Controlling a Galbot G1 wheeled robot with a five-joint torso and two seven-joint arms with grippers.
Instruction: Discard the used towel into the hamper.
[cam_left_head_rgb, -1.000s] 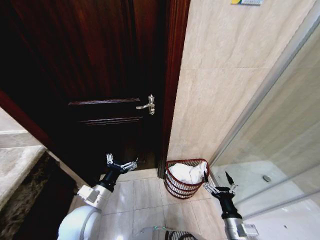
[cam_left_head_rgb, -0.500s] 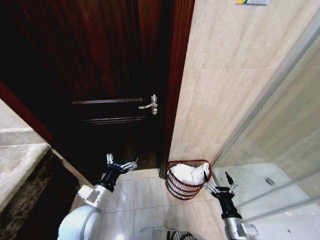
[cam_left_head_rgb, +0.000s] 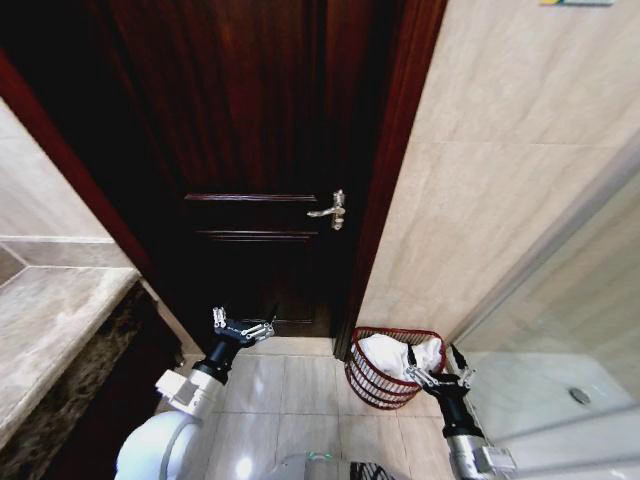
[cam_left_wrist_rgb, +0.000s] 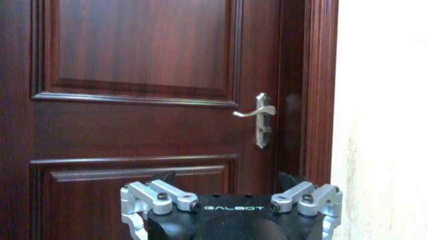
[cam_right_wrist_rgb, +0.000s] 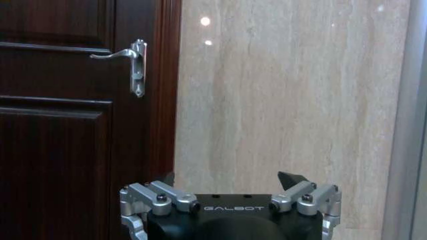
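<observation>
Towel (cam_left_head_rgb: 398, 352) lies white and bunched inside the hamper (cam_left_head_rgb: 380, 381), which stands on the floor tiles at the foot of the beige wall, just right of the dark door (cam_left_head_rgb: 255, 150). Right pincer (cam_left_head_rgb: 437, 366) hovers released just beside the hamper's right rim. Left pincer (cam_left_head_rgb: 243, 325) hangs released near the door, well left.

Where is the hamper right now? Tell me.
In the head view the hamper stands on the floor at the foot of the tiled wall, right of the door, just beside the right gripper.
</observation>
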